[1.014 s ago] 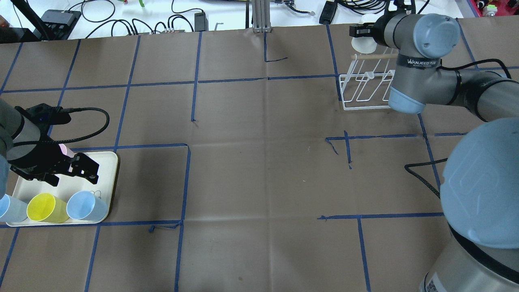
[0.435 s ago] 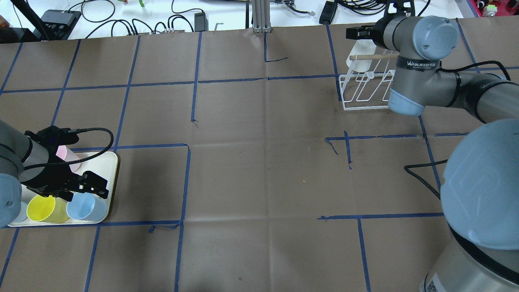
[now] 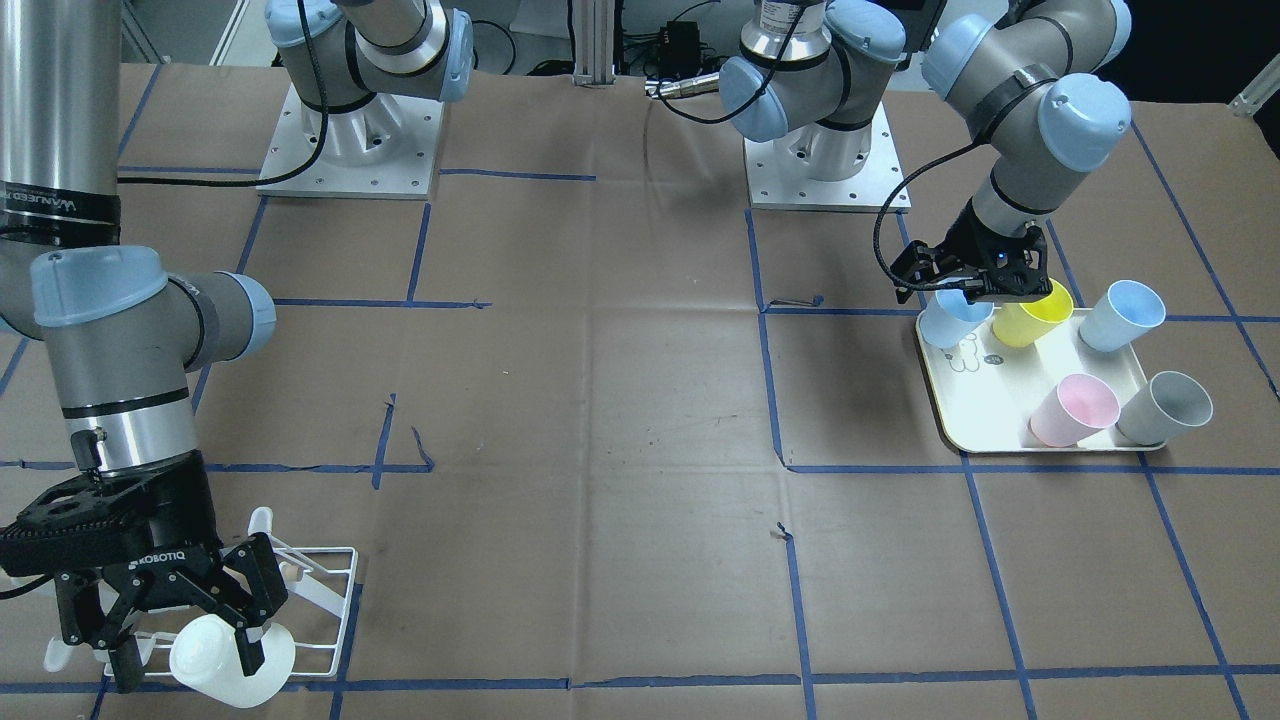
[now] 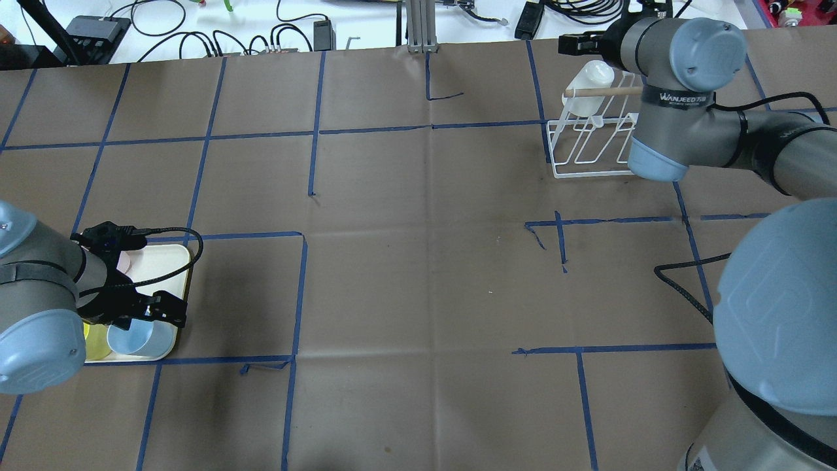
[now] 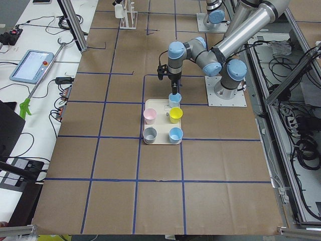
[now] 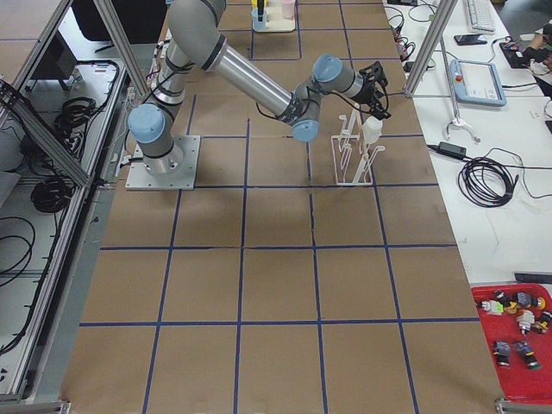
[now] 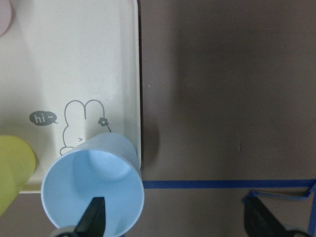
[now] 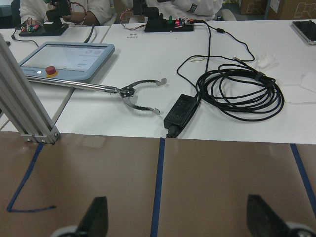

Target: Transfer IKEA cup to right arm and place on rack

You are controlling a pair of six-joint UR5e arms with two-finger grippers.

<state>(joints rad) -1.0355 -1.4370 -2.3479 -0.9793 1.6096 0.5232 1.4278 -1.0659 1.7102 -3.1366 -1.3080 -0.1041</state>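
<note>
A light-blue cup [image 7: 93, 188] stands at the near corner of the cream tray [image 7: 74, 59]. My left gripper [image 7: 177, 217] is open and low over it, with one finger [image 7: 94, 217] above the cup's mouth and the other outside over the table. It also shows in the overhead view [image 4: 153, 314] and the front view [image 3: 975, 292]. A white cup [image 4: 588, 78] hangs tilted on the white wire rack [image 4: 588, 147] behind its wooden dowel [image 4: 605, 92]. My right gripper [image 4: 575, 44] is open and empty just beyond the rack; its wrist view [image 8: 177, 217] shows nothing between the fingers.
The tray [image 3: 985, 400] also holds a yellow cup [image 3: 1030, 315], a second light-blue cup [image 3: 1120, 315], a pink cup [image 3: 1075, 410] and a grey cup [image 3: 1165, 408]. Cables and a pendant lie on the white bench [image 8: 237, 89] past the table's far edge.
My left gripper has come down over the light-blue cup. The white cup has settled on the rack and my right gripper has drawn back a little.
</note>
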